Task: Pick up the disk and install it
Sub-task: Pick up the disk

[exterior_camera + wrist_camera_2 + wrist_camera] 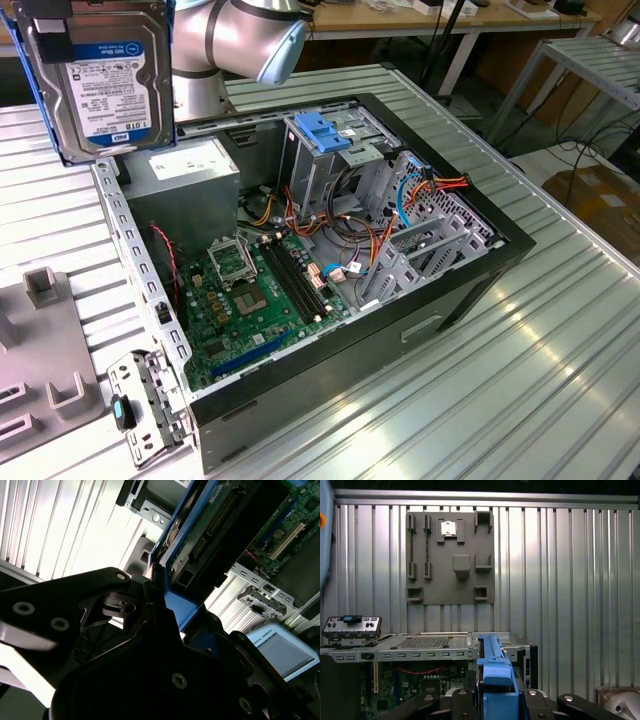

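Observation:
The disk [100,80], a dark metal drive with a white-and-blue label and a blue carrier frame, hangs in the air at the exterior view's upper left. It stands on edge above the far left corner of the open computer case [470,290]. My gripper [159,592] is shut on the disk, and its black fingers [120,605] clamp the blue frame [175,605]. In the first wrist view the frame's blue edge [492,667] sticks out past the gripper [492,695] over the case.
Inside the case are a motherboard [260,290], cable bundles and a grey drive cage topped by a blue latch piece [325,132]. A grey fixture plate [451,555] lies on the ribbed metal table [560,380] beside the case. The arm's base [225,45] stands behind the case.

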You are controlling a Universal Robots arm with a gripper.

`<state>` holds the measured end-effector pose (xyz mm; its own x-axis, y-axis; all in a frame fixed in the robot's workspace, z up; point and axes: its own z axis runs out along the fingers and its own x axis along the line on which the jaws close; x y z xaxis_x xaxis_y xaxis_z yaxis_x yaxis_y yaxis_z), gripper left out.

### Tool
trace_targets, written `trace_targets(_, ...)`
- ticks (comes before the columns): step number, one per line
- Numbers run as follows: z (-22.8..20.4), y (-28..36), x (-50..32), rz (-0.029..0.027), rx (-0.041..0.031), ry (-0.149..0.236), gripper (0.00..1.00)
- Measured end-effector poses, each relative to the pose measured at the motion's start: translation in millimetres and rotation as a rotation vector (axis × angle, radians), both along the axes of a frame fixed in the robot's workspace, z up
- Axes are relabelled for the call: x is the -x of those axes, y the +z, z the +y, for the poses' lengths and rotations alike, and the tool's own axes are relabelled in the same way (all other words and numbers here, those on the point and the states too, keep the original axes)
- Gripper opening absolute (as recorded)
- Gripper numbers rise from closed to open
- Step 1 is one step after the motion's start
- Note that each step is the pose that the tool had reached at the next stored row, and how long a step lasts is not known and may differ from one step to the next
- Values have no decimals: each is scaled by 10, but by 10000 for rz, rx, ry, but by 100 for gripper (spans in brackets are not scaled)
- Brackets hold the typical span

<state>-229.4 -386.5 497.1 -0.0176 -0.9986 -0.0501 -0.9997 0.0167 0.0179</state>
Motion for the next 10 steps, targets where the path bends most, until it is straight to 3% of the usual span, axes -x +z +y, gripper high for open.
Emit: trace_targets(10,-1,0,-72,0,0,0,37)
